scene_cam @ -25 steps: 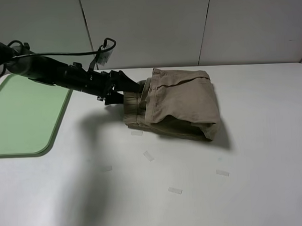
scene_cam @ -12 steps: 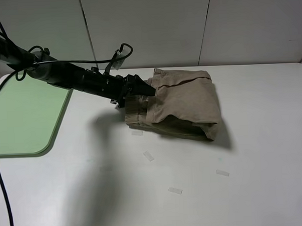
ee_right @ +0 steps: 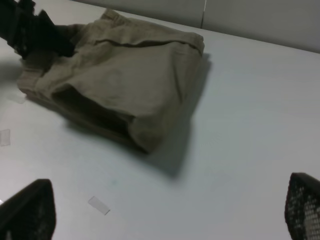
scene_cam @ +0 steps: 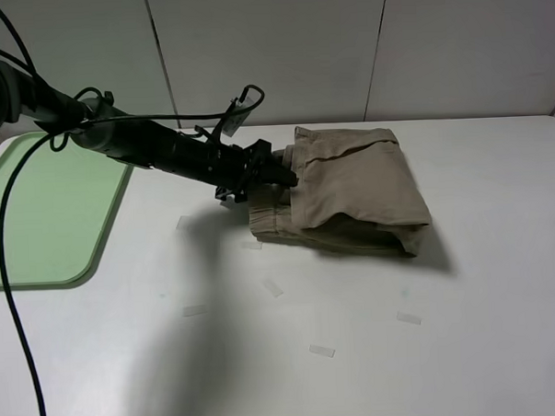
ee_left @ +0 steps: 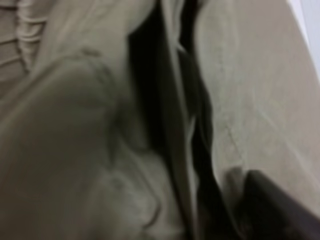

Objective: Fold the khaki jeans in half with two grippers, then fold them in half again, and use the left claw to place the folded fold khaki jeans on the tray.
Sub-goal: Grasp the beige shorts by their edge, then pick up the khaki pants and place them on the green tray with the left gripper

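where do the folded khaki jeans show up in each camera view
Exterior high: khaki jeans lie right of centre on the table, left hand at their edge.
Left wrist: cloth fills the blurred picture.
Right wrist: jeans in the upper-left part.
Shared landmark: the left hand at the jeans' edge.

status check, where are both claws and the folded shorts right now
Left claw dug into folded tan-khaki cotton shorts, grip unclear. Right gripper open, clear of cloth. Pale-green plastic tray unoccupied; nothing blocking.

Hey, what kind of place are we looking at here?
Probably a robot test bench, not a home: bare white table against plain grey panels, folded tan-khaki shorts, and clear tape marks on the tabletop.
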You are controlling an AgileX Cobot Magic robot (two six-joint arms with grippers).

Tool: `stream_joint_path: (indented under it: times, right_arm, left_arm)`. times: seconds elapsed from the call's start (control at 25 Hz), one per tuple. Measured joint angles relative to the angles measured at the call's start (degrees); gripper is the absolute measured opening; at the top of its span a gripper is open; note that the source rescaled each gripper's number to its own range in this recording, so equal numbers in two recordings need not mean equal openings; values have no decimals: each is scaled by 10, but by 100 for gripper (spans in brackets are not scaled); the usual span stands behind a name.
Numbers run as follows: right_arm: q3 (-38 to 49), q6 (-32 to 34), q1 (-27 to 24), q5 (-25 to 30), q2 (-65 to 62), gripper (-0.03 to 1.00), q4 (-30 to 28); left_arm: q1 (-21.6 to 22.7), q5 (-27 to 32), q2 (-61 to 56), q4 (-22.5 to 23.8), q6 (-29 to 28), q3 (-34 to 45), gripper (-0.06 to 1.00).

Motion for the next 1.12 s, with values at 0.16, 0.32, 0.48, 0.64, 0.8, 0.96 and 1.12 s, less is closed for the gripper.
stream_joint_path:
  times: [0.16,0.32,0.48,0.64,0.8,0.96,1.12]
  right_arm:
    - [0,0,0,0,0,99,0]
    - [0,0,0,0,0,99,0]
    - [0,0,0,0,0,99,0]
    - [0,0,0,0,0,99,0]
    - [0,0,0,0,0,99,0]
    - [0,0,0,1,0,99,0]
    - [0,0,0,1,0,99,0]
  left_arm:
    - [-8,-2,1,0,-7,0,22]
    - [-9,-2,2,0,-8,0,2]
    - [-9,-2,1,0,-10,0,0]
    - [-8,-4,-11,16,-16,0,0]
    - [1,-8,-36,89,-57,0,0]
    - [22,-13,-75,207,-110,0,0]
    - [46,-12,-116,325,-157,0,0]
